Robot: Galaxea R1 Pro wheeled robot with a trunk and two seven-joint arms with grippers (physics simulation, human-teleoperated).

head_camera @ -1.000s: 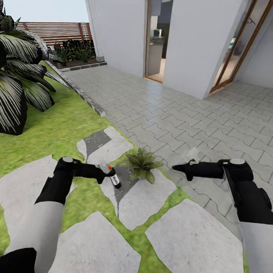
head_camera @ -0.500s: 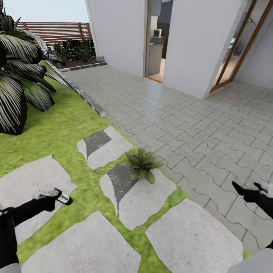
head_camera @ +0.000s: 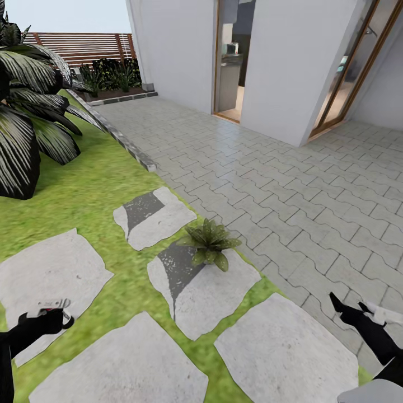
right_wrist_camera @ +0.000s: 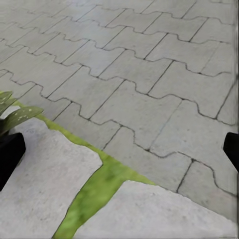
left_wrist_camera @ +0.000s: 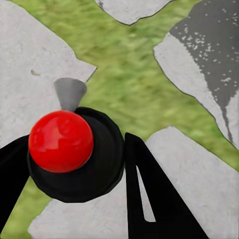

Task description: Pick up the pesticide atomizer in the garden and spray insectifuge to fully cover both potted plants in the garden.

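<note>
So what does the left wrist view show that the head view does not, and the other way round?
Left wrist view alone: the red cap atop the pesticide atomizer, seen from above, the left gripper shut around it. Head view alone: the potted plant, paving, palm, fence, house wall and right gripper. Both: lawn and stepping stones.

We note a matte black left arm and a matte black right arm, the latter meeting a light grey shell segment at the near right. Gripper fingers are flat, black, tapered blades; one carries a narrow elongated slot.
</note>
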